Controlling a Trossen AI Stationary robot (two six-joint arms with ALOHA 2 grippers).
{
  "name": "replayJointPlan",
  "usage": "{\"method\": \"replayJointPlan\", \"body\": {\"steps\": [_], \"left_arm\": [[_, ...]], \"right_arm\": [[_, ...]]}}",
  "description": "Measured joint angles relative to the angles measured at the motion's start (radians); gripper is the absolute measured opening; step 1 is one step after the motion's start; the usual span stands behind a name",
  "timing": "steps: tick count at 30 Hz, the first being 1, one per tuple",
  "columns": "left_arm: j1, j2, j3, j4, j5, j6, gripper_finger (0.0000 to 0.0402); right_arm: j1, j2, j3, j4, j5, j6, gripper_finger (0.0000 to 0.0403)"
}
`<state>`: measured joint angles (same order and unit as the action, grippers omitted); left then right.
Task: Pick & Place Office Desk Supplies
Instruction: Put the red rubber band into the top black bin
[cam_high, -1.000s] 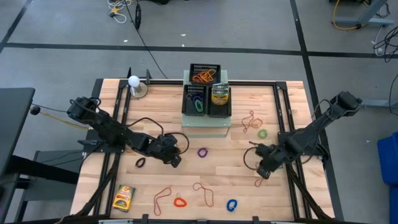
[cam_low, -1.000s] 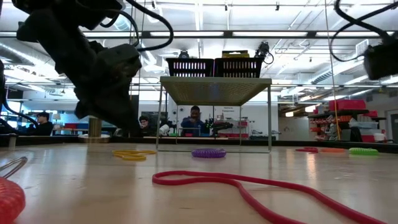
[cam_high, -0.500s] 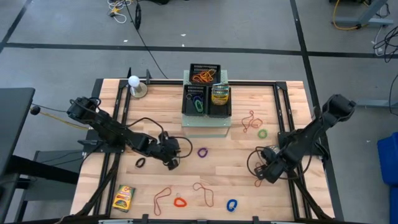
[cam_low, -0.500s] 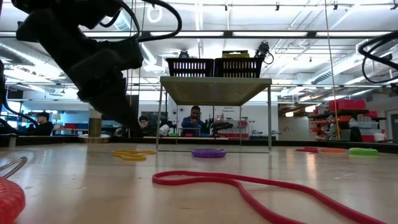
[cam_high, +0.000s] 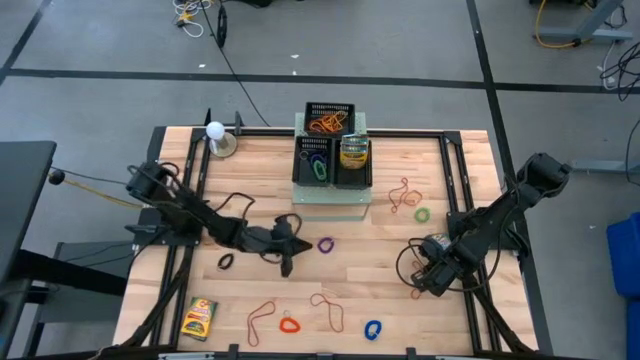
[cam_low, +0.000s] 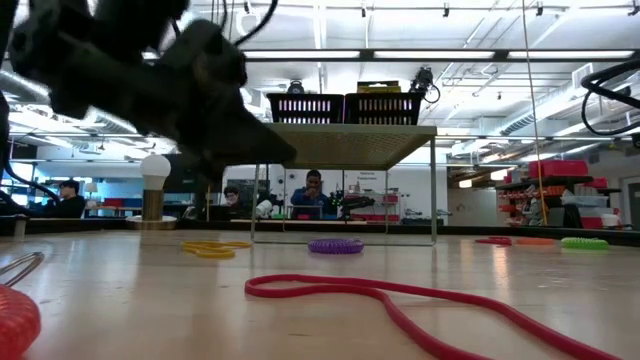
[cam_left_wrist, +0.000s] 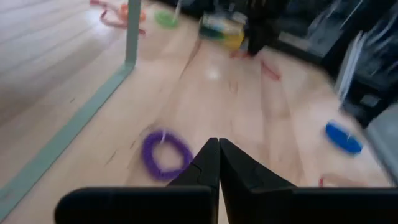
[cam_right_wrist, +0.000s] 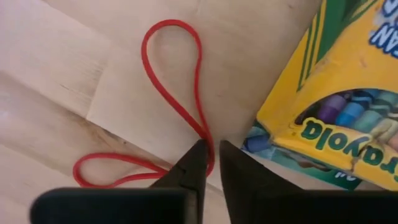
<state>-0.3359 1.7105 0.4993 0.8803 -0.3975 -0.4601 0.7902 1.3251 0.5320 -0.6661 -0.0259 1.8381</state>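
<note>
My left gripper (cam_high: 288, 258) is shut and hovers just left of the purple loop (cam_high: 326, 244); in its wrist view the loop (cam_left_wrist: 165, 153) lies flat on the wood beside the shut fingertips. My right gripper (cam_high: 424, 281) is low near the table's right side, over a thin red rubber band (cam_right_wrist: 177, 74) that lies next to a yellow-green crayon box (cam_right_wrist: 339, 93). A second crayon box (cam_high: 199, 318), a black loop (cam_high: 226, 261), a red loop (cam_high: 290, 324), a blue loop (cam_high: 373, 329) and a green loop (cam_high: 422, 214) lie flat on the table. My right gripper is closing on the red rubber band at its narrow waist (cam_right_wrist: 206, 135), where the two lobes meet. The fingers (cam_right_wrist: 194, 163) come from above, pointing down. The band lies slack and flat on the table, one lobe on each side of the fingers.
Black mesh trays (cam_high: 331, 146) holding bands and a crayon box stand on the pale-green perforated box at the far middle. Orange-brown bands (cam_high: 262, 318) lie near the near edge, others (cam_high: 403, 192) right of the box. A white bulb-shaped thing (cam_high: 216, 133) stands far left. People sit in the room behind.
My left gripper has swung toward the table's right, toward the purple loop, and has tipped flatter. My right gripper has moved toward the near edge and down onto the red rubber band beside the crayon box, then stayed there.
</note>
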Motion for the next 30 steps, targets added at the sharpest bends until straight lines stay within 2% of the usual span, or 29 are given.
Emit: {"method": "replayJointPlan", "body": {"steps": [2,8,15,18,23,26,30], "left_arm": [[0.020,0.040,-0.013,0.070,0.009,-0.038,0.0005],[0.043,0.096,-0.013,0.032,0.031,-0.178,0.0023],[0.001,0.096,-0.035,0.192,-0.120,0.034,0.0006],[-0.001,0.095,-0.094,0.290,-0.167,0.039,0.0006],[-0.019,0.095,-0.198,0.481,-0.221,0.080,0.0004],[-0.022,0.073,-0.263,0.559,-0.241,0.102,0.0004],[-0.025,-0.029,-0.332,0.558,-0.327,0.123,0.0003]], "right_arm": [[0.000,0.000,0.000,-0.002,0.002,-0.013,0.0030],[-0.001,0.002,0.011,-0.004,-0.003,-0.048,0.0005],[-0.003,0.004,0.105,-0.050,0.050,-0.085,0.0002],[-0.004,0.004,0.181,-0.104,0.072,-0.126,0.0001],[-0.040,0.003,0.357,-0.309,0.160,-0.242,0.0001],[-0.107,0.003,0.464,-0.422,0.237,-0.362,0.0001],[-0.227,0.003,0.609,-0.516,0.316,-0.586,0.0001]]}}
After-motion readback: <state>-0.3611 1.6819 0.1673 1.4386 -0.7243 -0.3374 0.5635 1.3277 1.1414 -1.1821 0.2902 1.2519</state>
